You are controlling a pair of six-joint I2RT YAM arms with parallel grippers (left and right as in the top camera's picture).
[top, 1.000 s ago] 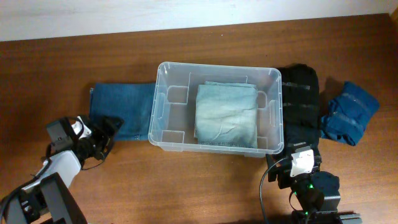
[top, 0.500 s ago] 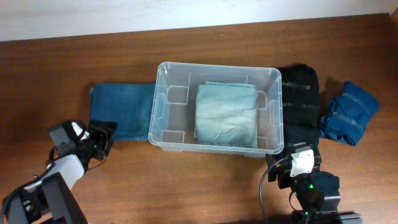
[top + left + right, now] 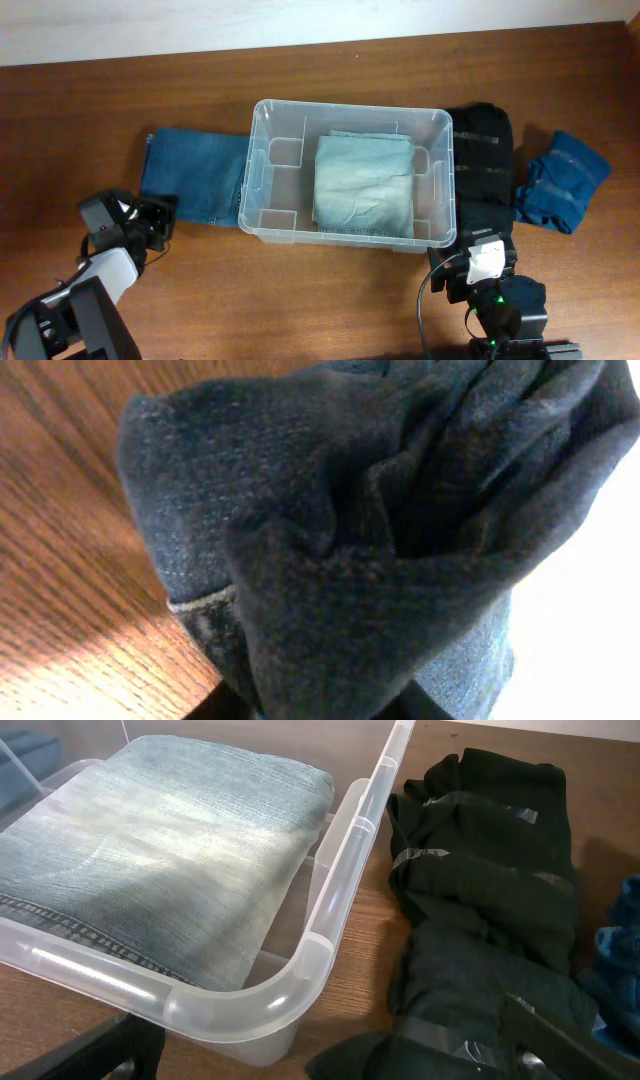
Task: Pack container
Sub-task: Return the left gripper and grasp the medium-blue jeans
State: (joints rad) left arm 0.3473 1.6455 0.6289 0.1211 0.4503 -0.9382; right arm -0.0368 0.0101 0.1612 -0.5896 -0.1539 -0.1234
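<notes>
- The container (image 3: 349, 106) is a large clear plastic bin, rectangular with rounded corners and a thick rolled rim. Box-shaped recesses are moulded into its short walls.
- It stands at the middle of the wooden table (image 3: 90, 110), with its long sides running from 9 to 3 o'clock in the overhead view.
- In the right wrist view its near rounded corner (image 3: 300, 975) fills the foreground, and the rim runs away toward 12 o'clock.
- Inside it lies one folded garment of pale, faded denim (image 3: 364, 185). It lies flat on the base near the middle, slightly toward 3 o'clock, and a narrow strip of the floor by the 9 o'clock wall is bare.
- The blue jeans (image 3: 195, 178) lie flat on the table at 9 o'clock of the bin, reaching its left wall.
- The left gripper (image 3: 160, 222) sits at 8 o'clock of the bin, on the jeans' outer near corner.
- The left wrist view is filled with gathered dark denim that hides the fingers. From overhead they look drawn together on that corner of cloth.
- A black garment (image 3: 482, 165) with shiny strips across it lies just beside the bin at 3 o'clock.
- Further out at 3 o'clock, a crumpled dark blue garment (image 3: 562, 180) touches the black one.
- The right gripper (image 3: 330, 1025) is at 5 o'clock of the bin with its fingers spread wide, holding nothing. The bin's corner and the black garment show between them.
</notes>
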